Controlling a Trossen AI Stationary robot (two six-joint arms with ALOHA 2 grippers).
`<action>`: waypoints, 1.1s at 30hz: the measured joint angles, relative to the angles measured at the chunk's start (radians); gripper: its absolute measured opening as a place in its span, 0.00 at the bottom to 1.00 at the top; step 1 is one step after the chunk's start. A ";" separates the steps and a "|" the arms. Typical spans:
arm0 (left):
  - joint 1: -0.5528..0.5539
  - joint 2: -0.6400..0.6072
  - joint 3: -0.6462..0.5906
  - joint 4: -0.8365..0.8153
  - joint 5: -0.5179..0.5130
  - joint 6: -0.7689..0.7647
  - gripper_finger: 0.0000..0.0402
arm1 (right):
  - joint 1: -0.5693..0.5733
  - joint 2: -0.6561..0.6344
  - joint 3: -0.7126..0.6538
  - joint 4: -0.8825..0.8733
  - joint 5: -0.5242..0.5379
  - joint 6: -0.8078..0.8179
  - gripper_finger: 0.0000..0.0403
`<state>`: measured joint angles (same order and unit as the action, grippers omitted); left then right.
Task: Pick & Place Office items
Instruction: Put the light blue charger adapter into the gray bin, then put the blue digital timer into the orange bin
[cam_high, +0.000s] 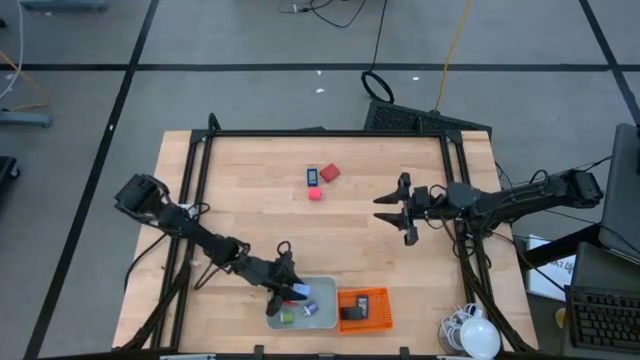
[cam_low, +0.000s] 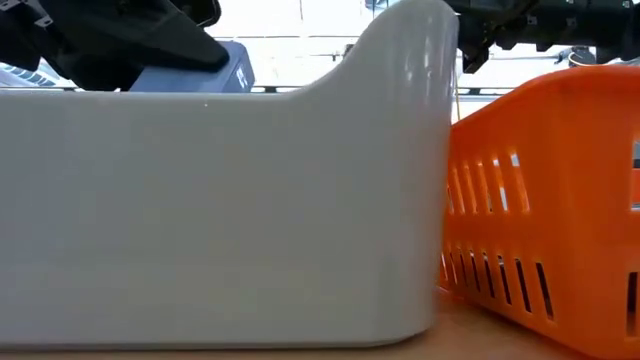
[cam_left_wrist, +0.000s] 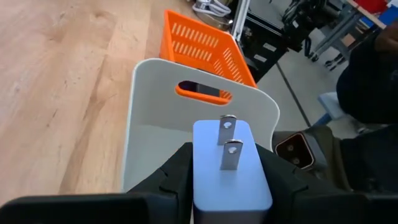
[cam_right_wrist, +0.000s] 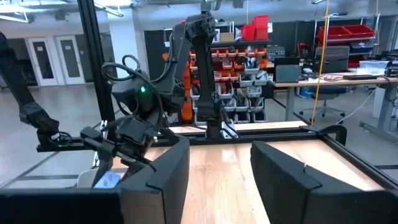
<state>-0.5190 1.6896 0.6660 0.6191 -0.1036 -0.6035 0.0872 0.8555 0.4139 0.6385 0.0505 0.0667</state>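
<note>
My left gripper (cam_high: 297, 290) is shut on a white-blue plug adapter (cam_left_wrist: 214, 180) with two metal prongs, over the grey tray (cam_high: 331, 300). In the low view the adapter (cam_low: 238, 66) shows above the tray's wall (cam_low: 220, 200). A green block (cam_high: 287, 317) lies in the tray. Two black flat pieces (cam_high: 352, 312) lie in the orange mesh basket (cam_high: 380, 298). A blue block (cam_high: 312, 177), a red block (cam_high: 330, 172) and a pink block (cam_high: 316, 194) lie on the bare table farther back. My right gripper (cam_high: 398, 210) is open and hovers at the table's right side. My left gripper pinches the adapter's body (cam_left_wrist: 205, 186) between its two fingers (cam_left_wrist: 177, 177), one on each flat side. The pronged end (cam_left_wrist: 229, 146) sticks out past the fingertips. The adapter is lifted clear, above the tray's inside.
The orange basket (cam_low: 540, 200) stands right beside the tray on its right, both at the table's near edge. A black frame (cam_high: 320, 133) rims the table. The tabletop (cam_high: 250, 200) between the blocks and the tray is bare wood. A white lamp-like thing (cam_high: 478, 335) sits near the right corner.
</note>
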 joint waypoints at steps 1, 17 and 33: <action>0.000 0.002 0.001 -0.001 0.000 -0.001 0.31 | 0.000 0.000 0.000 0.001 0.000 0.000 0.39; 0.002 0.004 0.001 -0.022 -0.055 0.051 0.44 | 0.000 0.000 0.000 -0.023 0.000 0.000 0.39; 0.002 0.007 -0.001 0.044 -0.047 -0.007 0.39 | 0.000 0.000 0.000 -0.022 0.001 0.000 0.39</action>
<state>-0.5175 1.6970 0.6647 0.6630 -0.1509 -0.6103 0.0872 0.8555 0.4141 0.6163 0.0512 0.0669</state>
